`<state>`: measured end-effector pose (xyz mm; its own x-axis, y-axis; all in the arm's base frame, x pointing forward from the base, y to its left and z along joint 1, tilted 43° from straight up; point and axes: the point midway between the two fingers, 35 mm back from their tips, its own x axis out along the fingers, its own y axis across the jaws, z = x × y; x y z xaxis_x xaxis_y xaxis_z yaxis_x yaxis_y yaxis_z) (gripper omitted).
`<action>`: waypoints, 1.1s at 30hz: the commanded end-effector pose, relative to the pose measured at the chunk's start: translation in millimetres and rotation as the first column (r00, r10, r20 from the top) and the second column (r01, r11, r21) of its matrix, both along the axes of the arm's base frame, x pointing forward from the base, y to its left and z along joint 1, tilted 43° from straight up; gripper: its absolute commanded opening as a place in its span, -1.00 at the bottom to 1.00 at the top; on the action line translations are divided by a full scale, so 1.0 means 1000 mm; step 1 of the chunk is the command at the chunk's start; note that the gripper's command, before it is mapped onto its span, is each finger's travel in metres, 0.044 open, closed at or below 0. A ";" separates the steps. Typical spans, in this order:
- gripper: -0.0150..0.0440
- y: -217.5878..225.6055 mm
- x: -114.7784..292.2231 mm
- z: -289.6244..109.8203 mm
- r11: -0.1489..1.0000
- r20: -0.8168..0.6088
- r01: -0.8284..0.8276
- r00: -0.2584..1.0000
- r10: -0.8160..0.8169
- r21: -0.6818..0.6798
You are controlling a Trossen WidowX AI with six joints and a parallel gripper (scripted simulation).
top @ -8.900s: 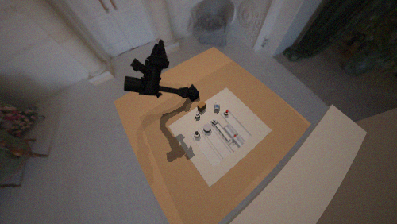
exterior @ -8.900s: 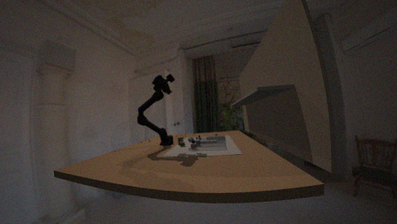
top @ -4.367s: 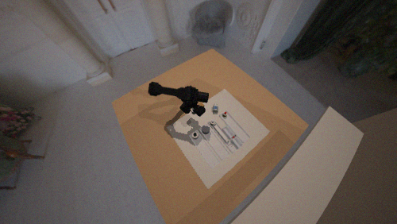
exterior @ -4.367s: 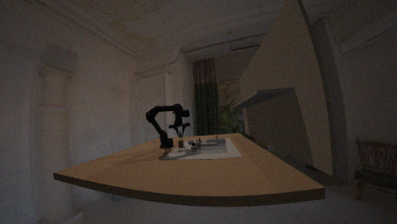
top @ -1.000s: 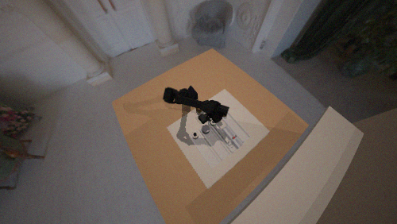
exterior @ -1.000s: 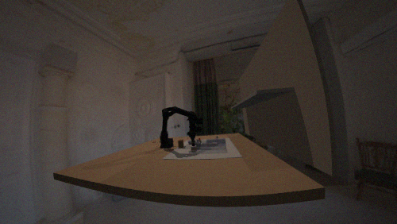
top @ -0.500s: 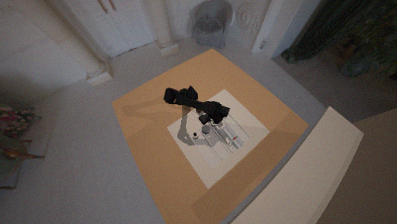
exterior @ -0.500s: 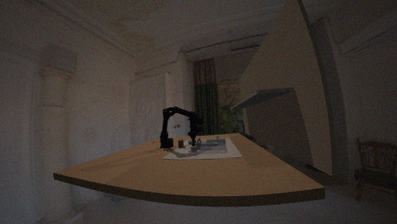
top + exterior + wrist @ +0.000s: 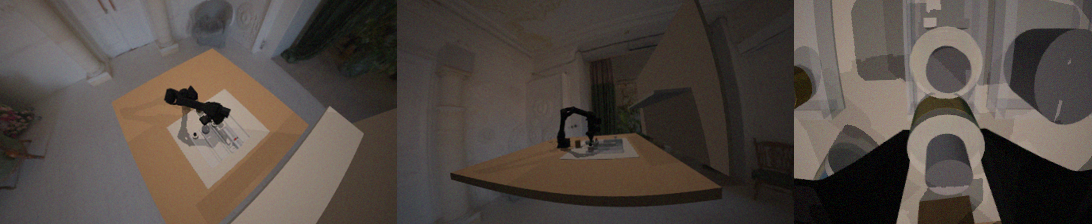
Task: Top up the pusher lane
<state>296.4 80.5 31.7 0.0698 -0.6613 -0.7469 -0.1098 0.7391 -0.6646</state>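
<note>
Top view: black arm [image 9: 190, 100] reaching from the left over a white mat [image 9: 246, 115] on an orange table [image 9: 159, 171]. Gripper [image 9: 207, 124] low over the near end of a clear lane rack [image 9: 224, 139], with a grey-lidded jar [image 9: 205, 129] just beneath it. Small dark loose jar [image 9: 194, 135] on the mat to the left, apart from the rack. Tiny red mark [image 9: 236, 139] further along the rack; cannot tell what it belongs to.

Exterior view: dim room, arm [image 9: 572, 119] bent over the mat [image 9: 603, 154] at the far part of the table [image 9: 587, 179]. Gripper [image 9: 591, 142] down at the rack's [image 9: 611, 144] front end. Brownish jar [image 9: 577, 143] standing on the mat between arm base and gripper. Held thing too small to make out here.

Wrist view: both dark fingers clamped on a jar [image 9: 942, 139] with an olive body and a pale ring around a grey lid, gripped at its sides. Straight ahead, a second jar [image 9: 946, 64] of the same look, close beyond the held one, standing between two clear lane walls [image 9: 913, 43]. Whether the two touch: cannot tell. Large dark cylinder [image 9: 1050, 72] standing upright to the right. Another grey-lidded jar [image 9: 843, 156] tilted at lower left, partly hidden by the left finger.
</note>
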 end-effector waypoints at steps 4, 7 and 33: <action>-0.49 0.002 0.010 0.001 1.000 0.020 -0.009 1.000 0.009 -0.003; -0.49 0.002 0.011 0.001 1.000 0.020 -0.009 1.000 0.009 -0.003; -0.49 0.004 0.023 0.003 1.000 0.021 -0.008 1.000 0.009 -0.003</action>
<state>311.5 82.8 32.3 0.0669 -0.6611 -0.7473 -0.1105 0.7394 -0.6641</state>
